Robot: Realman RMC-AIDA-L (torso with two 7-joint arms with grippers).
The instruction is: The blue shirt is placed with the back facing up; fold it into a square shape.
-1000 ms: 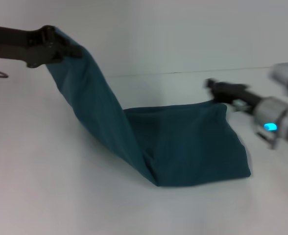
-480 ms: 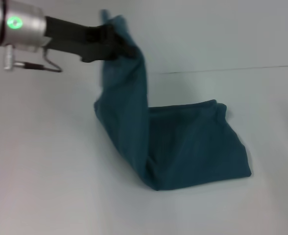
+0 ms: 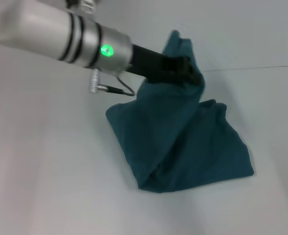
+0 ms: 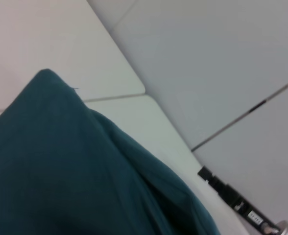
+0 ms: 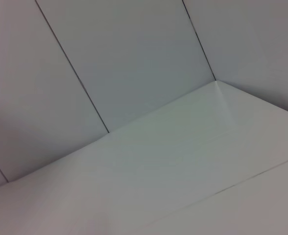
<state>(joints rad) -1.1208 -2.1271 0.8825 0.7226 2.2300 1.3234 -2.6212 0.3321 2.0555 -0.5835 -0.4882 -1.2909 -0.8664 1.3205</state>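
The left gripper (image 3: pixel 190 73), clamped on a raised edge of the blue shirt (image 3: pixel 193 152), has swung rightward over the cloth lying on the counter (image 3: pixel 46 186). The fold is mid-stroke. The right gripper has withdrawn from view.

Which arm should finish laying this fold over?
Left, most likely. The left gripper is shut on a raised edge of the blue shirt, holding it above the part lying flat on the table. The right gripper is out of the head view, and its wrist camera shows only table and wall.
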